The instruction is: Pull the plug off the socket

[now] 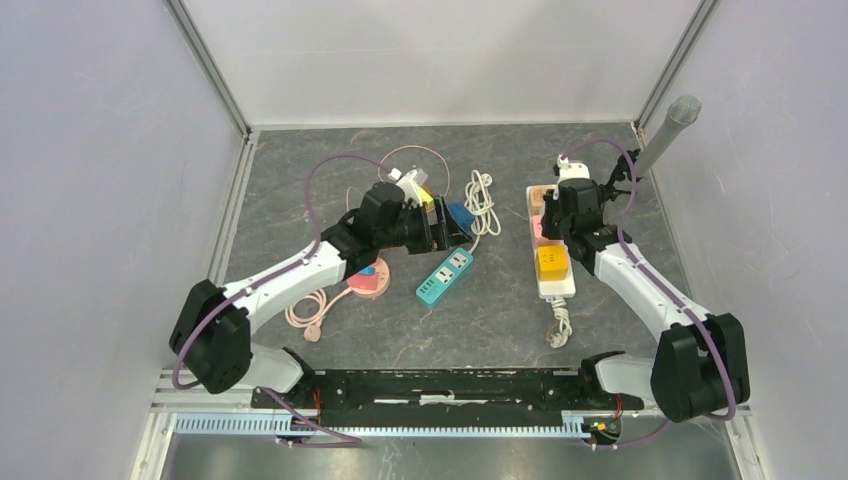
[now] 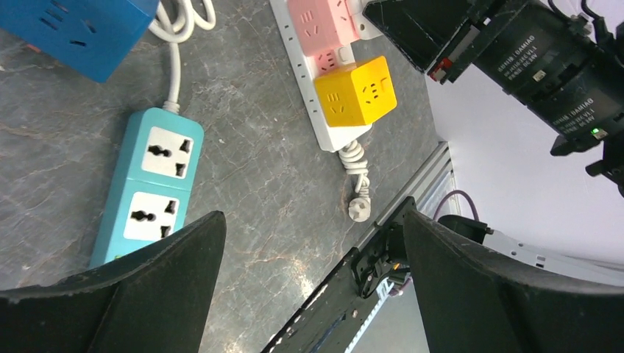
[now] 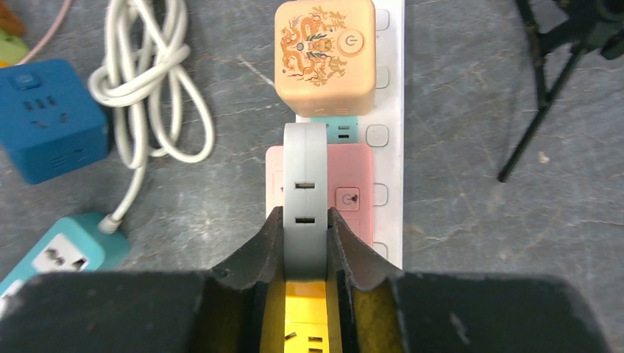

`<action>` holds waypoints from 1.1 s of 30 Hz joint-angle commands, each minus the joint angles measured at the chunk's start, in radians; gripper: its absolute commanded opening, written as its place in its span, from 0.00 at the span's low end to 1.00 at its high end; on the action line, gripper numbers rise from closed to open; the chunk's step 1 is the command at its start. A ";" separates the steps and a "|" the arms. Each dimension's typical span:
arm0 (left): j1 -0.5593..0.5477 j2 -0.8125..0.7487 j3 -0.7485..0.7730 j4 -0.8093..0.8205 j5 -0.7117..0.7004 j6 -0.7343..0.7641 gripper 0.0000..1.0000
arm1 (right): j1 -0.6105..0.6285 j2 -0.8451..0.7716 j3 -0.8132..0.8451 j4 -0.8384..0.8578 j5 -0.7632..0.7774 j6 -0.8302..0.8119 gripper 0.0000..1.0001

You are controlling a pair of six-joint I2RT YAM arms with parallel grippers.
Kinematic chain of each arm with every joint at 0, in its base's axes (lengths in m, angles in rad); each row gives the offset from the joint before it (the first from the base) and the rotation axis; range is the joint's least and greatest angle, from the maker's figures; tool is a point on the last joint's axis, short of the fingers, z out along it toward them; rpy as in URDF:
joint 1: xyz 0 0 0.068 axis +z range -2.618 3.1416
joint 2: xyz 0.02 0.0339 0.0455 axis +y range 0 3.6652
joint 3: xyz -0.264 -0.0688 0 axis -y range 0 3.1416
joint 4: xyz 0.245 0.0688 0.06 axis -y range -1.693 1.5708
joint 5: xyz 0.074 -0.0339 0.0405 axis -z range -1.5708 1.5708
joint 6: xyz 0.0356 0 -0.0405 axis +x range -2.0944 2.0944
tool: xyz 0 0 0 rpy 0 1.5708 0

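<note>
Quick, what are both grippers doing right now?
Left gripper: open, holding nothing.
Right gripper: shut on the grey plug.

Your left arm (image 1: 290,275) stretches from the lower left toward the centre of the top view, left gripper (image 2: 313,220) spread wide. Your right arm (image 1: 640,285) reaches up the right side, right gripper (image 3: 305,220) clamped on the grey plug (image 3: 305,169).

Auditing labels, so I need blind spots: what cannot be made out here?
- Grey plug pins, and whether it is seated: right wrist view, hidden by its body and the right end effector.
- Same plug, top view: under the right arm.
- Teal strip near end: left wrist view, behind the left end effector.
</note>
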 commanded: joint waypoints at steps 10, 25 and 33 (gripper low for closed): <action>-0.069 0.250 0.132 0.268 0.019 -0.156 0.87 | 0.039 -0.072 -0.061 0.097 -0.318 0.134 0.00; -0.114 0.463 0.237 0.378 -0.075 -0.255 0.49 | 0.095 -0.016 -0.047 0.147 -0.191 0.045 0.00; -0.143 0.539 0.278 0.297 -0.165 -0.229 0.42 | 0.096 -0.003 -0.050 0.164 -0.169 0.040 0.00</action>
